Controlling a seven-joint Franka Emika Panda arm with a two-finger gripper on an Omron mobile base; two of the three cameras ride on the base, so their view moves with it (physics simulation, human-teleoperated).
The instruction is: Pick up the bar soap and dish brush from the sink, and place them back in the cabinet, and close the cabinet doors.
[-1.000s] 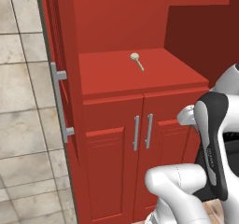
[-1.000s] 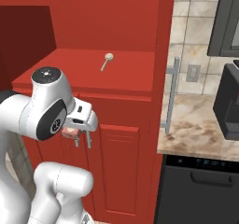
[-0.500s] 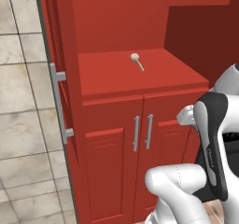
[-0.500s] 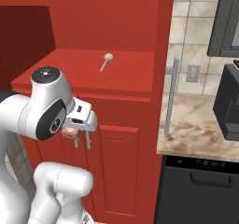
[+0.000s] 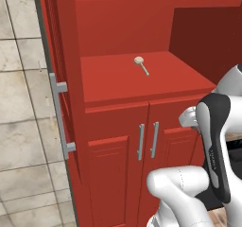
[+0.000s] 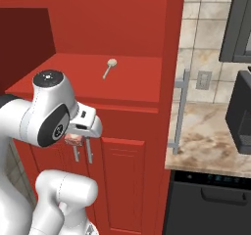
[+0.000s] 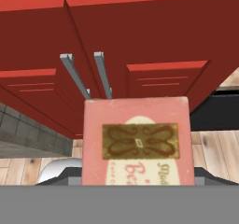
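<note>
Kitchen: red cabinet (image 5: 118, 141), marble counter (image 6: 206, 141), tiled wall (image 6: 206, 43), dark dishwasher (image 6: 211, 204) below.

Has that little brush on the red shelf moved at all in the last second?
No. The dish brush lies at the same spot on the cabinet shelf, with its handle pointing toward the shelf's front edge just as before.

Even, bright, flat light falls over everything, with no glare and only soft shading: the cabinet (image 5: 123, 93) goes darker red deep in its recess and under the shelf lip. Edges look slightly soft and jagged, and the bar soap (image 7: 137, 141) looms close with blurry print.
</note>
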